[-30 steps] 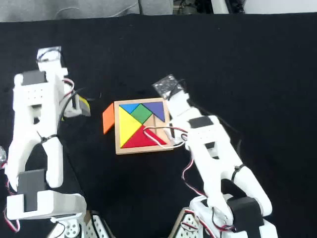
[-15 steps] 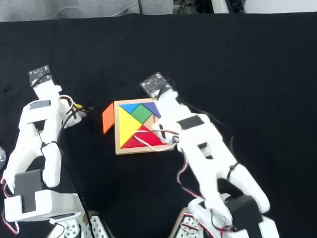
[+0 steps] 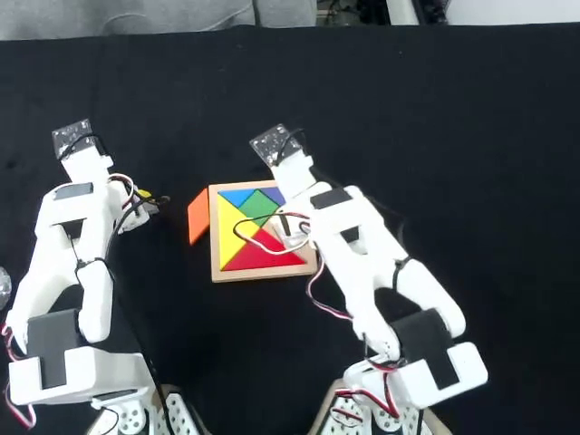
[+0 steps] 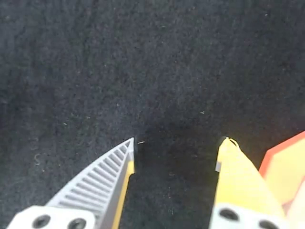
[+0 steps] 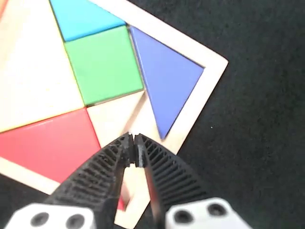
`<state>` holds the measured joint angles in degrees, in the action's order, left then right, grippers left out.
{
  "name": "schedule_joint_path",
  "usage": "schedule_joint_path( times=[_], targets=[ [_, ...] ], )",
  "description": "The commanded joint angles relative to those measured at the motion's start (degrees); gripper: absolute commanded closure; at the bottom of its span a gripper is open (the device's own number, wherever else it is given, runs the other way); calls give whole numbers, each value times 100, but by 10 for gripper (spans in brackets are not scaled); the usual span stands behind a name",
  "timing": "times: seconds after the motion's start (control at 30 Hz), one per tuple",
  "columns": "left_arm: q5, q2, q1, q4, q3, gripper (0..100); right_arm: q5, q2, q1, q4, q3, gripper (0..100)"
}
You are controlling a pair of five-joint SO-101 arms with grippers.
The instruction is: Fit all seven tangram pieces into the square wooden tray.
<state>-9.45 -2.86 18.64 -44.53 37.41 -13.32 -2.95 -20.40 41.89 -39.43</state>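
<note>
1. Black table (image 3: 453, 136), with plenty of open room round the wooden tray (image 3: 217, 268).
2. Tray's got five coloured pieces (image 5: 102, 64) in; the orange piece (image 3: 198, 217) sits just outside its edge.
3. Right gripper (image 5: 133, 145) is pinched together over the bare slot (image 5: 119, 117); left gripper (image 4: 178, 148) is spread apart near the orange piece.

No word, number, brand or sign can be read anywhere. The tray (image 3: 263, 275) and its coloured pieces (image 3: 237, 234) bear no print. The speckled plate (image 3: 273, 143) at the tray's twelve o'clock and the other plate (image 3: 72, 138) at ten o'clock are too small to make out.
</note>
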Motion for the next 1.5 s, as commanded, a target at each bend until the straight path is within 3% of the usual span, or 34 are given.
schedule_joint_path(
  times=[0.0,0.57,1.47],
  targets=[
    [-9,-229,-48,70,-22,723,70,-22,-79,35,277,988],
    [-18,-246,-57,70,127,723,53,-22,-202,-413,-40,988],
    [-35,-273,-57,88,180,723,53,567,-149,88,514,988]
  ],
)
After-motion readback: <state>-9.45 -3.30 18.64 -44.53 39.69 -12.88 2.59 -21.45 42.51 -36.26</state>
